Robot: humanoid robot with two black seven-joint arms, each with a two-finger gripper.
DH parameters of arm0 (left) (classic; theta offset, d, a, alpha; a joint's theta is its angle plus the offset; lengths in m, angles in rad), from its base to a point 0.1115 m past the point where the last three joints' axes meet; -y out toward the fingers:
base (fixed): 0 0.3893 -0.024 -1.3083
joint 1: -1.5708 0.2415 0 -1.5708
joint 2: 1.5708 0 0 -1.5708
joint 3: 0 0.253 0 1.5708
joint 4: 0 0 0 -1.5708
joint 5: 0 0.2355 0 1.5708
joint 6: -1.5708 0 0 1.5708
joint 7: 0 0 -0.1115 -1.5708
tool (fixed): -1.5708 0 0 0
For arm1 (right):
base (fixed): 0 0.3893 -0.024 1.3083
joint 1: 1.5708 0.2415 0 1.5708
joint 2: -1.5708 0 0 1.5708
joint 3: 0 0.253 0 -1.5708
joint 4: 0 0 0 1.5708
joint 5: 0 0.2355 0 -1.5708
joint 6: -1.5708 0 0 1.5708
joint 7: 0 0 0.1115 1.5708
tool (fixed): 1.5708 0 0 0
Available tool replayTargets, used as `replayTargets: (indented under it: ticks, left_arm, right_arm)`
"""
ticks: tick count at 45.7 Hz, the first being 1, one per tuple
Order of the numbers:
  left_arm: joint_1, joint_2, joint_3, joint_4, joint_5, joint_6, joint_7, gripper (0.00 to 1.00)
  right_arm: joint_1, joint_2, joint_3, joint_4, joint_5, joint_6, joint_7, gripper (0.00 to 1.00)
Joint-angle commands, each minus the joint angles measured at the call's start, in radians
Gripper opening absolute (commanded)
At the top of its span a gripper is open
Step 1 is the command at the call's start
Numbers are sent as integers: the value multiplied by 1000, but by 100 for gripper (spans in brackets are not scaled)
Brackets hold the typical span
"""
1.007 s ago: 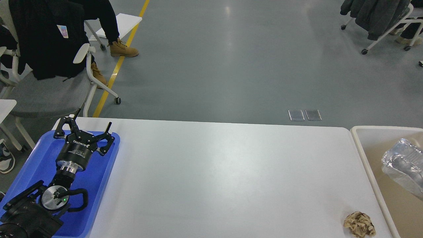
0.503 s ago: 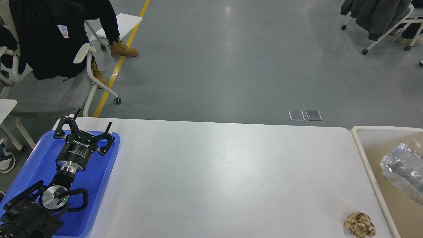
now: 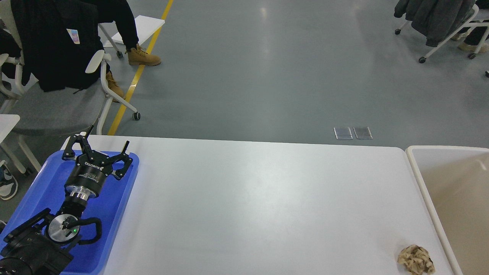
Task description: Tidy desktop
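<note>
The white desktop [image 3: 259, 198] fills the lower middle of the head view. A crumpled brown paper ball [image 3: 415, 259] lies on it near the front right corner. My left gripper [image 3: 108, 138] is open and empty, held above the far end of the blue tray [image 3: 42, 183] at the desktop's left side. My right gripper is out of view. The beige-bottomed, white-rimmed bin [image 3: 416, 168] stands off the desktop's right edge, and the part of its inside that shows is empty.
A grey office chair [image 3: 57, 103] with a black jacket stands behind the tray. A person's boots [image 3: 142, 57] are on the floor beyond it. Another chair with coats [image 3: 439, 23] is at the far right.
The crinkled clear plastic that showed in the bin at the right has slid out of view. My left arm has not moved.
</note>
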Motion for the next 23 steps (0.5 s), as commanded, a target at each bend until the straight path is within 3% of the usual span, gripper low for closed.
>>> replayTargets:
  ticks: [1,5,12,23]
  left_arm:
    - [0,-1,0,-1,0,0,0,99]
    - [0,-1,0,1,0,0,0,99]
    - [0,-1,0,-1,0,0,0,99]
    - [0,-2,0,1,0,0,0,99]
  right_arm:
    - [262,-220,-119,238,-5,22,0,100]
    - [400,-289,-179,305,-7,64,0,100]
    - [552,-293,-204,305,-65,146,0,100]
    - [695,-162,-208,306,-255,164,0,100]
